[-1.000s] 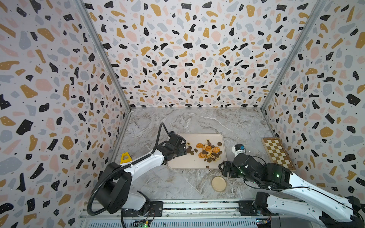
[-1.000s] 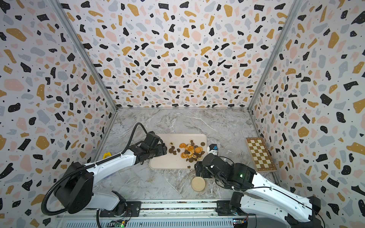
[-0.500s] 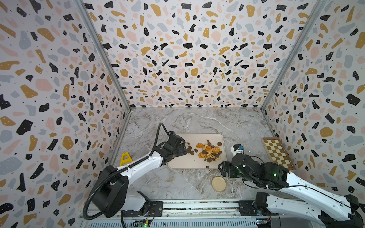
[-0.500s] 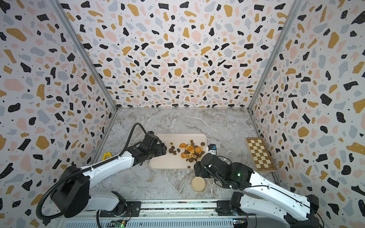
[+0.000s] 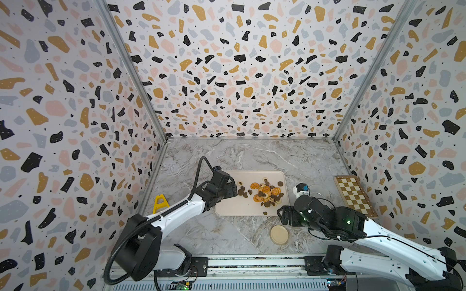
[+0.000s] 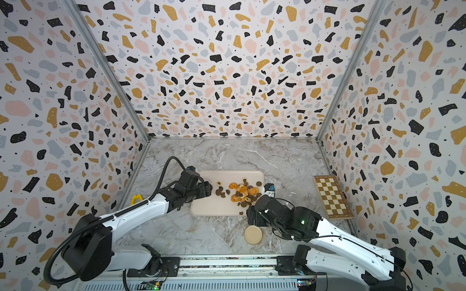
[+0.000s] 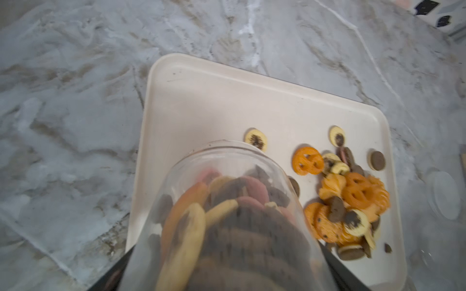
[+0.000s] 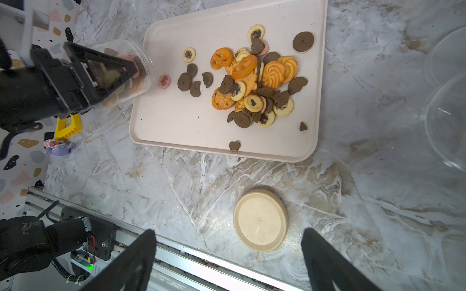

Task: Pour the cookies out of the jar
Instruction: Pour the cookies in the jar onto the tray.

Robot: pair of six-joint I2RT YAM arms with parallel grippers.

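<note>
Meanwhile, the left tool was clamped on the tilted jar, seemingly part-full, its mouth over the tray where cookies lay heaped, while the right tool hung, jaws apart, above the tabletop.

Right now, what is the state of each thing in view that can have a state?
Tray: flat on the table, partly covered.
Cookies: many spilled on the tray, others inside the jar.
Jar: open, tipped, mouth over the tray.
Lid: off, lying on the table.
Left gripper: shut on the jar.
Right gripper: open, empty, above the lid.
Clear bowls: empty.
</note>
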